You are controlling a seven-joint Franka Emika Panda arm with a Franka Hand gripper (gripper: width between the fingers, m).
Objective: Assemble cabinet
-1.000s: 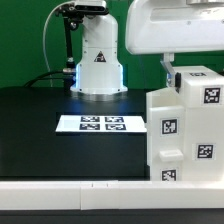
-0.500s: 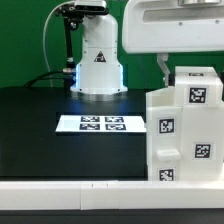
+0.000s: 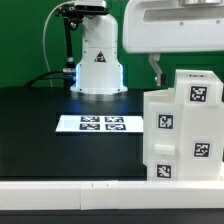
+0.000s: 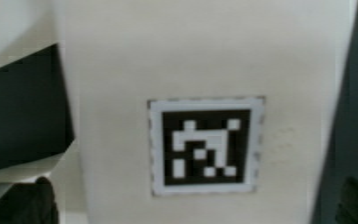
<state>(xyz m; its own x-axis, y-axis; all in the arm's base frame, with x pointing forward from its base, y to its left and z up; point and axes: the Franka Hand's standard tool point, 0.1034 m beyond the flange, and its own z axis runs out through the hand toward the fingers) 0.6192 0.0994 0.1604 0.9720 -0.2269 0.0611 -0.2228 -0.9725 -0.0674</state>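
The white cabinet point(image 3: 183, 130) stands at the exterior view's right, a stepped box with several black-and-white tags on its faces. My gripper point(image 3: 160, 72) comes down from above onto its raised upper part; one dark finger point(image 3: 155, 68) shows beside it and the other is hidden behind the cabinet. In the wrist view a white cabinet face with one tag point(image 4: 206, 140) fills the space between my gripper's point(image 4: 185, 205) dark fingers point(image 4: 16, 200), which sit at either side of it. The gripper is open around the cabinet.
The marker board point(image 3: 102, 124) lies flat on the black table to the left of the cabinet in the exterior view. The white robot base point(image 3: 98, 62) with blue light stands behind it. A white rail point(image 3: 70, 190) runs along the table's front edge.
The gripper and the cabinet have both turned a little. The marker board and the base have not moved.
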